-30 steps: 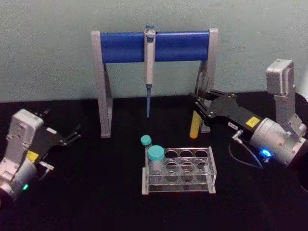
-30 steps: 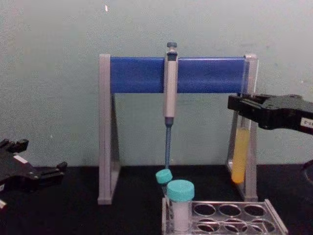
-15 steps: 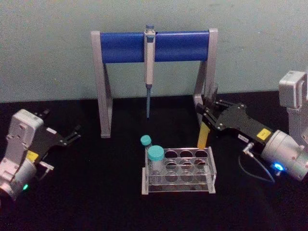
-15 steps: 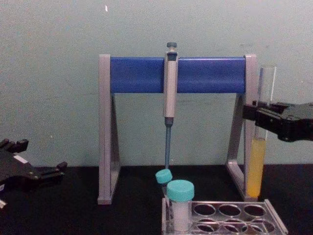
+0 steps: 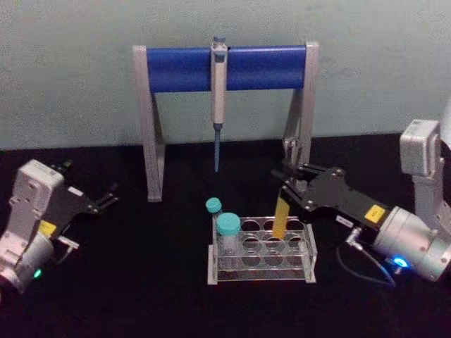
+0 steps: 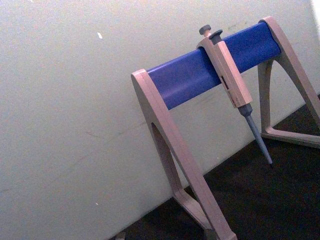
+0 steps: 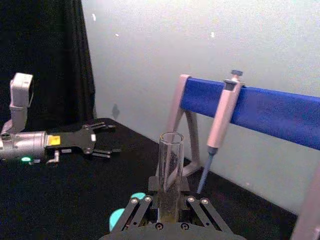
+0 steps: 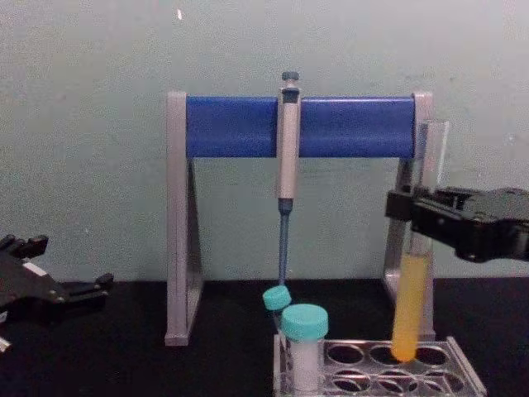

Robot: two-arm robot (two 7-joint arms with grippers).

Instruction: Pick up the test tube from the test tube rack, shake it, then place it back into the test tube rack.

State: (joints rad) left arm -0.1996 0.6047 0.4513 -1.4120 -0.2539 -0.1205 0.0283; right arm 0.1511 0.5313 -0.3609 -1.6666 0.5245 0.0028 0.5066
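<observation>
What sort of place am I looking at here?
Likely a laboratory bench: a pipette hangs on a blue-barred stand, teal-capped vials sit in a test tube rack, and the right gripper holds a test tube of yellow liquid at its back holes. The left gripper sits aside.

A grey-legged stand [image 5: 151,127] with a blue crossbar [image 5: 176,69] stood at upper centre of the head view, against a pale green wall [image 5: 63,70]. A grey pipette [image 5: 218,91] hung upright from the bar's middle, blue tip down. At lower centre, a wide teal-capped vial [image 5: 227,236] stood upright, a slimmer teal-capped tube [image 5: 213,207] just behind it, over the black tabletop [image 5: 127,282].
</observation>
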